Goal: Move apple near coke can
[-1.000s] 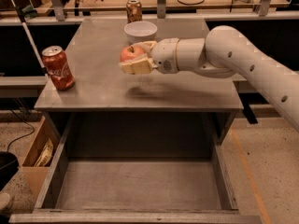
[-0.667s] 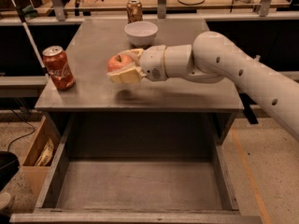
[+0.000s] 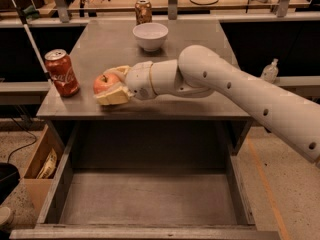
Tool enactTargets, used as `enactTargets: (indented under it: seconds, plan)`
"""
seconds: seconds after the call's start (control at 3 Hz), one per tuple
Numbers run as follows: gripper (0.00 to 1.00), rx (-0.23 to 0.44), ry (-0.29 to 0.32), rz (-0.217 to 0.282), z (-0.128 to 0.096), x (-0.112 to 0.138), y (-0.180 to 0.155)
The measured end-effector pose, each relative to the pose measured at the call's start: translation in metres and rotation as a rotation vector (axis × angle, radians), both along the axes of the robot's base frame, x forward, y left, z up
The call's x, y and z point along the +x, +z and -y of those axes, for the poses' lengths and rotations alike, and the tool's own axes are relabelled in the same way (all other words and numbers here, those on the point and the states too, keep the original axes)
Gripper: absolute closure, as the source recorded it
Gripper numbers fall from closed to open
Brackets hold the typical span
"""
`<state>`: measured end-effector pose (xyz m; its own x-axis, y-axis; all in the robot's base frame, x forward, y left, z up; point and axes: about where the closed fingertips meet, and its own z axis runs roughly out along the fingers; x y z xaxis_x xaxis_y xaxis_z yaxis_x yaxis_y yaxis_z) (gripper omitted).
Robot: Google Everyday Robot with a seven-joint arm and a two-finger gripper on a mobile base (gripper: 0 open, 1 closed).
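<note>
The red-orange apple (image 3: 104, 83) is held between the cream fingers of my gripper (image 3: 111, 84), low over the front left part of the grey table (image 3: 200, 39). The gripper is shut on the apple. The red coke can (image 3: 61, 72) stands upright near the table's left edge, a short way left of the apple and not touching it. My white arm reaches in from the right across the table's front.
A white bowl (image 3: 150, 36) stands at the middle back of the table. A darker brownish can (image 3: 143, 11) stands behind it. An open drawer (image 3: 145, 199) juts out below the table front. A cardboard box (image 3: 40, 166) sits on the floor at left.
My gripper has carried the apple leftward and toward the table's front, from the middle of the table to close beside the coke can. The can and bowl have not moved.
</note>
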<state>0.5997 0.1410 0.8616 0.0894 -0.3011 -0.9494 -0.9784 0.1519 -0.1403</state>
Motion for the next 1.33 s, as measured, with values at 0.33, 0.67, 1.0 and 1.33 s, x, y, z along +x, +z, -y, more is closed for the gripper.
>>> enactTargets:
  seconds: [0.33,0.67,1.0,1.33]
  plan:
    - [1.00,0.030,0.051,-0.024,-0.0177,-0.0094,-0.0013]
    - [0.82,0.028,0.052,-0.023,-0.0189,-0.0100,-0.0012]
    - [0.59,0.028,0.057,-0.023,-0.0213,-0.0112,-0.0012]
    - [0.35,0.029,0.061,-0.024,-0.0237,-0.0124,-0.0012]
